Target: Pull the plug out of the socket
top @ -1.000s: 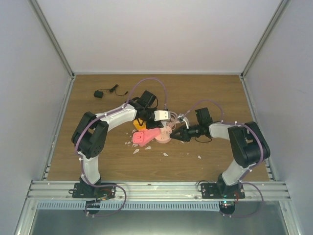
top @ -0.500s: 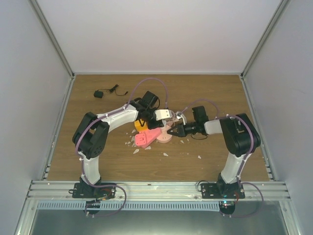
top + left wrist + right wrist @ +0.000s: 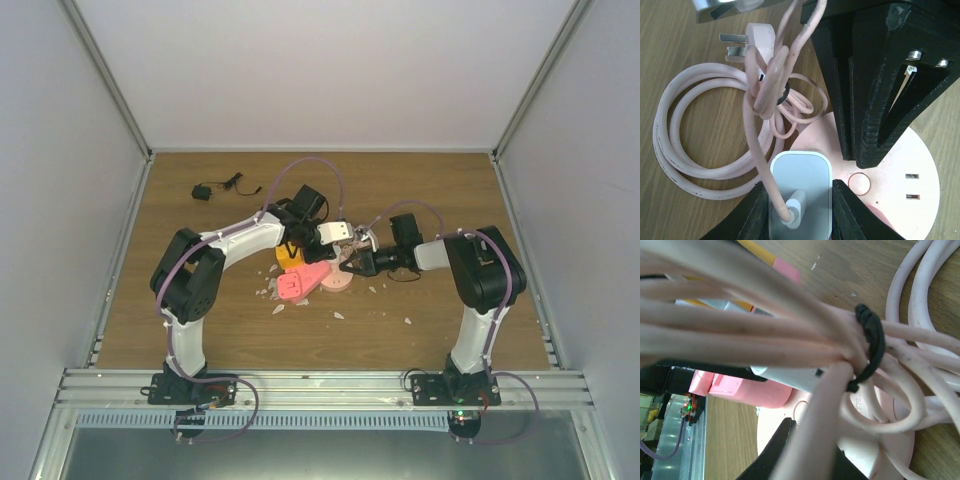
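**Plug clamped by left gripper (image 3: 800, 212); socket (image 3: 920, 160) pinned by right gripper (image 3: 867, 156).**
Observe the left gripper closed on both flanks of the white plug (image 3: 800, 177), apparently placed to draw it out. Its pink cable (image 3: 670, 135) lies coiled alongside. The plug sits seated in the flat, pale pink socket at table centre. The right gripper, jaws narrowed to a point, bears on the socket face, evidently to hold it down.
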